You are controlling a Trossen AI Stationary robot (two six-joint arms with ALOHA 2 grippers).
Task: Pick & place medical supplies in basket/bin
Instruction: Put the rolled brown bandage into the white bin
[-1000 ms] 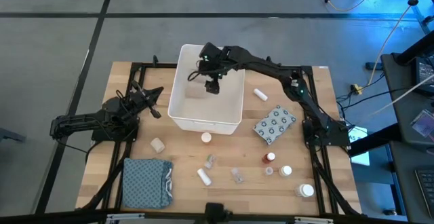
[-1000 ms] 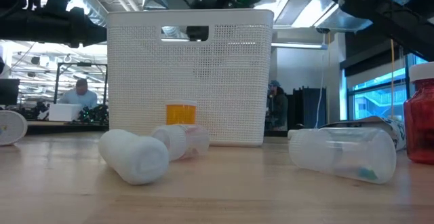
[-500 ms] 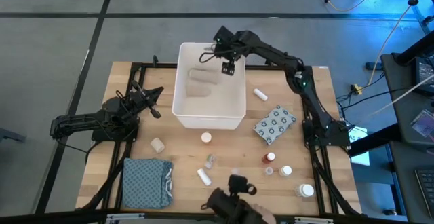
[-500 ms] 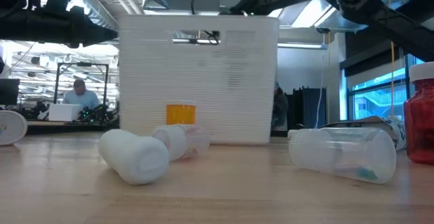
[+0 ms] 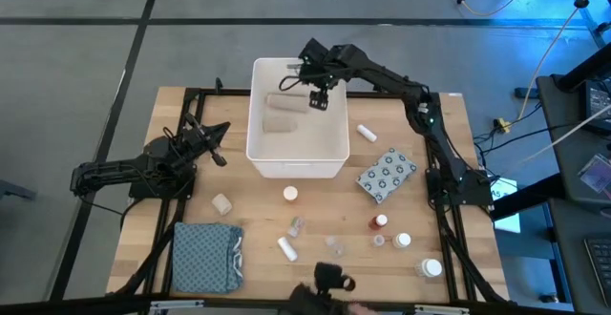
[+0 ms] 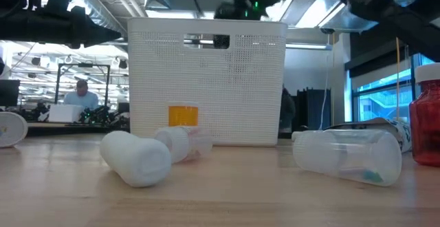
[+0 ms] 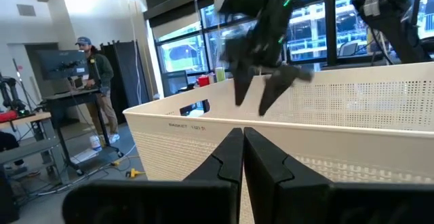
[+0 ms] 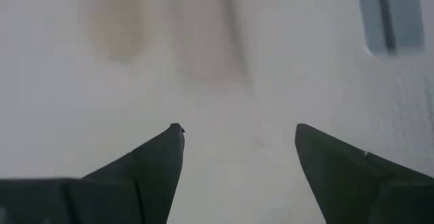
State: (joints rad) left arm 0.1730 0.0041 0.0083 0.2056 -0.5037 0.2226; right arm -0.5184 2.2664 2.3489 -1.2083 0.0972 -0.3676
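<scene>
Right gripper (image 5: 319, 99) hangs wide, holding nothing, over the white bin (image 5: 329, 158) at upper centre of the desk (image 5: 458, 143); two beige bandage rolls (image 5: 284, 104) inside. Left gripper (image 5: 221, 158) closed, frame left. Bottles, vials, dotted packet (image 5: 387, 175) scattered lower right.

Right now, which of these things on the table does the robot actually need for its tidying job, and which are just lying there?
Part of the job:
white basket
beige bandage rolls already inside it
beige roll on the table
grey dotted packet
red-capped bottle
white bottles
clear vials

Just lying about:
folded blue-grey cloth
</scene>
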